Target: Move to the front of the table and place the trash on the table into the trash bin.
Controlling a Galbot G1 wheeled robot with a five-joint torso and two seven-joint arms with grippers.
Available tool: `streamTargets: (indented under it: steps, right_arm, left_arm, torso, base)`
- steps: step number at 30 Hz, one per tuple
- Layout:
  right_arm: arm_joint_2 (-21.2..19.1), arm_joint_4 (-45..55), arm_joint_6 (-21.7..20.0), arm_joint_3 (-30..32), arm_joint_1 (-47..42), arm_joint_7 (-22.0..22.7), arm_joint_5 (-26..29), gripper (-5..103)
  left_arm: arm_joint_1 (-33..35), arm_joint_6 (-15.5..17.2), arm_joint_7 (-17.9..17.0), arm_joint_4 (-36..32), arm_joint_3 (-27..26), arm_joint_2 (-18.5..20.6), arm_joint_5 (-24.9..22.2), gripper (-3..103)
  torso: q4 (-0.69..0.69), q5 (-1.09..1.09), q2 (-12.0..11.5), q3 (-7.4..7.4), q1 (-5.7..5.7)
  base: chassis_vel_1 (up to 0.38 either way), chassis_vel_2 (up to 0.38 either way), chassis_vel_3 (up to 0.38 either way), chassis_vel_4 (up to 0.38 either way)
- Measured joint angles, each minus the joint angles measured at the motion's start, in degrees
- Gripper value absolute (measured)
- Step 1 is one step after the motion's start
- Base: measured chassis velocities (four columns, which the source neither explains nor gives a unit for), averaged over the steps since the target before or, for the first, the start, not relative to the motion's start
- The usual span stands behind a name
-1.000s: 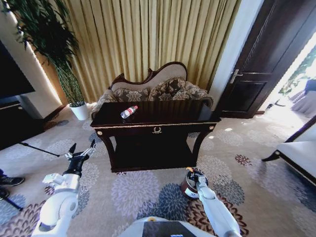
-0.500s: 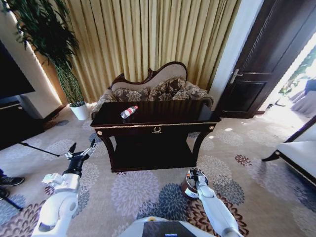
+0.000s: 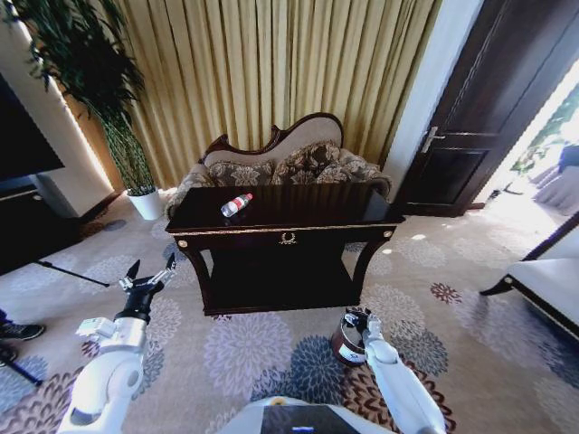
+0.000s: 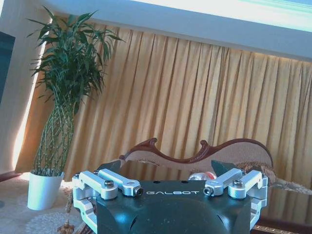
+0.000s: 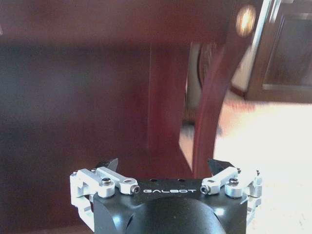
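Facing glossy table (image 3: pixel 298 212) on floral carpet (image 3: pixel 244 348), bottle (image 3: pixel 236 204) aboard, both grippers' jaws apart.

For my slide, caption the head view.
Bottle lies on the table; right hand over the trash bin.

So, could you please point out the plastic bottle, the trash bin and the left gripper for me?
plastic bottle (image 3: pixel 236 204): head view, mid-body.
trash bin (image 3: pixel 344 343): head view, side wall.
left gripper (image 3: pixel 151 272): head view, between its open jaws.
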Motion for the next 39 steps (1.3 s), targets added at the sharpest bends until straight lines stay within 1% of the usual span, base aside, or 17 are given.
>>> streamTargets:
  steps: [2,6,11,15,16,19,20,22,25,30,32,34,35,36,37,38,39]
  right_arm:
    - [-0.4,3.2,-0.8,0.2,-0.9,0.2,1.0,100]
    - [-1.5,19.3,-5.8,1.0,-5.1,1.3,3.1,100]
    - [-1.7,30.3,-10.7,0.7,-7.0,3.5,4.1,100]
    - [-2.5,41.0,-15.5,-0.3,-7.9,5.6,9.6,100]
    - [-2.5,41.0,-15.5,-0.3,-7.9,5.6,9.6,100]
    - [-3.2,47.9,-17.9,-0.7,-8.5,7.4,15.3,100]
    - [-3.2,47.9,-17.9,-0.7,-8.5,7.4,15.3,100]
    - [-3.6,51.9,-18.3,-0.8,-9.2,8.8,20.0,100]
    - [-3.6,54.7,-18.1,-1.0,-9.8,9.7,23.7,100]
    - [-2.9,55.6,-15.5,-1.7,-10.5,9.6,24.8,100]
    - [-2.7,55.3,-15.0,-1.8,-10.5,9.6,24.5,100]
    - [-2.8,54.8,-14.9,-1.8,-10.7,9.5,22.9,100]
    - [-2.8,54.8,-14.9,-1.8,-10.7,9.5,22.9,100]
    - [-3.5,54.9,-15.6,-1.6,-10.7,9.9,22.1,100]
    - [-3.5,54.9,-15.6,-1.6,-10.7,9.9,22.1,100]
    - [-3.9,55.1,-16.1,-1.5,-10.7,10.2,21.8,100]
    - [-4.4,55.7,-17.2,-1.4,-10.6,11.1,21.6,100]
  left_arm:
    - [0.0,0.0,0.0,-0.1,0.0,0.0,0.0,100]
    - [-0.1,0.1,-0.1,-0.1,-0.1,0.0,-0.5,100]
    - [-0.3,0.3,-0.2,-0.1,0.0,0.1,-0.6,100]
    - [-0.4,0.3,-0.3,-0.2,-0.2,0.3,-0.7,100]
    - [-0.4,0.3,-0.3,-0.2,-0.2,0.3,-0.7,100]
    - [-0.3,0.4,-0.4,-0.2,-0.8,0.7,-1.1,100]
    - [-0.3,0.4,-0.4,-0.2,-0.8,0.7,-1.1,100]
    - [-0.3,0.4,-0.5,0.0,-1.0,0.8,-1.2,100]
    - [-0.3,0.4,-0.5,0.3,-1.0,0.8,-1.2,100]
    - [-0.5,0.7,-0.5,0.6,-0.5,1.0,-0.9,100]
    - [-0.5,1.7,-0.8,0.3,-0.6,1.2,-0.8,100]
    - [-0.5,5.9,-2.8,-0.9,-1.2,1.6,-0.7,100]
    - [-0.5,5.9,-2.8,-0.9,-1.2,1.6,-0.7,100]
    - [-0.5,8.8,-3.9,-1.9,-1.9,1.9,-0.8,100]
    - [-0.5,8.8,-3.9,-1.9,-1.9,1.9,-0.8,100]
    - [-0.5,10.5,-4.8,-2.6,-2.1,2.1,-0.9,100]
    - [-0.5,13.7,-6.1,-3.6,-2.6,2.3,-1.2,100]
  torso:
    - [-0.01,0.0,0.0,0.0,0.0]
    - [-0.03,0.0,0.0,0.0,0.0]
    - [-0.02,0.0,0.0,0.0,0.0]
    - [-0.02,-0.01,0.0,0.0,0.0]
    - [-0.02,-0.01,0.0,0.0,0.0]
    - [-0.02,0.0,0.0,0.0,0.0]
    - [-0.02,0.0,0.0,0.0,0.0]
    - [-0.02,0.0,0.0,0.0,0.0]
    - [-0.02,0.0,0.0,0.0,0.0]
    - [-0.02,0.01,0.0,0.0,0.0]
    - [-0.02,0.0,0.0,0.0,0.0]
    - [-0.02,0.01,0.0,0.0,0.0]
    - [-0.02,0.01,0.0,0.0,0.0]
    - [-0.03,0.01,0.0,0.0,0.0]
    - [-0.03,0.01,0.0,0.0,0.0]
    - [-0.02,0.02,0.0,0.0,0.0]
    - [-0.02,0.01,0.0,0.0,0.0]
  base:
    - [0.0,0.0,0.0,0.0]
    - [0.0,0.0,0.0,0.0]
    - [0.0,0.0,0.0,0.0]
    - [0.0,0.0,0.0,0.0]
    - [0.0,0.0,0.0,0.0]
    - [0.0,0.0,0.0,0.0]
    - [0.0,0.0,0.0,0.0]
    - [0.0,0.0,0.0,0.0]
    - [0.0,0.0,0.0,0.0]
    - [0.0,0.0,0.0,0.0]
    - [0.0,0.0,0.0,0.0]
    - [0.0,0.0,0.0,0.0]
    - [0.0,0.0,0.0,0.0]
    - [0.0,0.0,0.0,0.0]
    - [0.0,0.0,0.0,0.0]
    - [0.0,0.0,0.0,0.0]
    - [0.0,0.0,0.0,0.0]
